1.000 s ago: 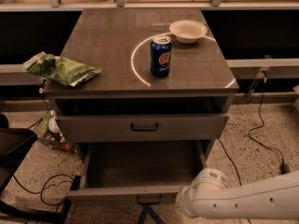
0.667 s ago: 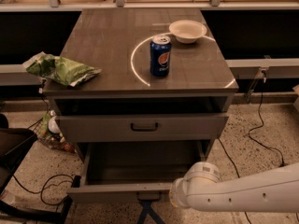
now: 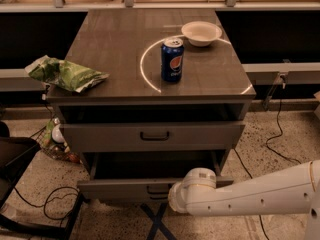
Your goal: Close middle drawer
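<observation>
The middle drawer [image 3: 125, 188] is a wide grey drawer pulled partly out below the top drawer [image 3: 150, 136], with its dark tray open to view. Its small black handle [image 3: 156, 189] shows on the front panel. My gripper [image 3: 174, 198] is at the end of the white arm [image 3: 250, 200], which reaches in from the lower right. It sits against the right part of the middle drawer's front, and the round wrist hides it. The lowest drawer is hidden.
On the cabinet top [image 3: 115, 49] stand a blue soda can [image 3: 171, 60], a white bowl [image 3: 201, 33] and a green chip bag [image 3: 62, 74]. Cables [image 3: 280, 139] lie on the floor to the right. A dark chair [image 3: 15, 164] and a bag [image 3: 52, 139] are to the left.
The arm has swung left along the middle drawer's front. The drawer front now sits farther in under the cabinet than before.
</observation>
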Controlling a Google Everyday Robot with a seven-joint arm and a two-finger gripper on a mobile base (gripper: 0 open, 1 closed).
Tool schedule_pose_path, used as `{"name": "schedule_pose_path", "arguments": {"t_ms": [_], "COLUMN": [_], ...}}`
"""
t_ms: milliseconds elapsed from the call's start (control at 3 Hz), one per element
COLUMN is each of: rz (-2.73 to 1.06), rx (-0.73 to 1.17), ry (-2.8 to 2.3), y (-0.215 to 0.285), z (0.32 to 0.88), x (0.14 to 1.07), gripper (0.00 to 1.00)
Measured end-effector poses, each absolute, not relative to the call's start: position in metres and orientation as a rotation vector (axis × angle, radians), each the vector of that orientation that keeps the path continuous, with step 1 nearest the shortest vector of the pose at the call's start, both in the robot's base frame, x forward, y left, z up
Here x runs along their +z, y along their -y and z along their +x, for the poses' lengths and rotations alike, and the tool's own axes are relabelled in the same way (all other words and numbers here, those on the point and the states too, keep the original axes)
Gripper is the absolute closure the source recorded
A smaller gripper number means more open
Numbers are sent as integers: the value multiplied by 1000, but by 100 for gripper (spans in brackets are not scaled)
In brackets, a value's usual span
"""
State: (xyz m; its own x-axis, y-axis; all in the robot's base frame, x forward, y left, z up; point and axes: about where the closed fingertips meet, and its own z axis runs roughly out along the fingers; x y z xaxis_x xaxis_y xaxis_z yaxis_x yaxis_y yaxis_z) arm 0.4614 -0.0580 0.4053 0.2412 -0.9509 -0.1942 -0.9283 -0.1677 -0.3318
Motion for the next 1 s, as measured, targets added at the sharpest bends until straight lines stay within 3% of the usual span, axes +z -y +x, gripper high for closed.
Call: {"name": "schedule_pose_path", "arguments": {"t_ms": [1000], "rz": [-2150], "rx": [-298], "ry": [-1809], "y": [111], "z": [554], "x": [374], "gripper": [100]}}
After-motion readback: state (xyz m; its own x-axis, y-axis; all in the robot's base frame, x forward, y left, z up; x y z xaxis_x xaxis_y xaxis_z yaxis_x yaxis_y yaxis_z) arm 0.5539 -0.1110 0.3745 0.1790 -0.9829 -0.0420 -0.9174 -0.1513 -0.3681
